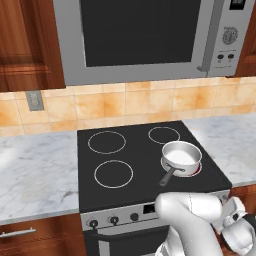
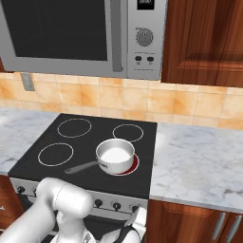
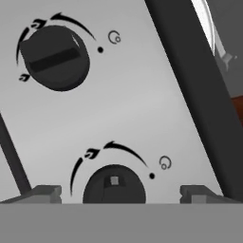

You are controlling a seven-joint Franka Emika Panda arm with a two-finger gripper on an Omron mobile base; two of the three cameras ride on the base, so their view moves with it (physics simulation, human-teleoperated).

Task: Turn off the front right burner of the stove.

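While the front right burner [image 2: 129, 166] glows red under a small steel saucepan [image 2: 115, 156] on the stove [image 1: 90, 150], the gripper [image 3: 117, 193] sits low against the silver front panel [image 3: 137, 104], close up to its knobs. Hand view: two dark fingertips [image 3: 40, 193] stand wide apart, one on each side of a black knob [image 3: 114, 185] that lies between them, not yet pinched. A second black knob [image 3: 56, 58] sits farther along the panel, well clear of the fingers. Black glass edge of the cooktop runs past on one side. Burner itself is above and behind the panel, at the stove's front right corner, near the marble counter [image 2: 199, 156]. Microwave [image 1: 145, 35] hangs above.
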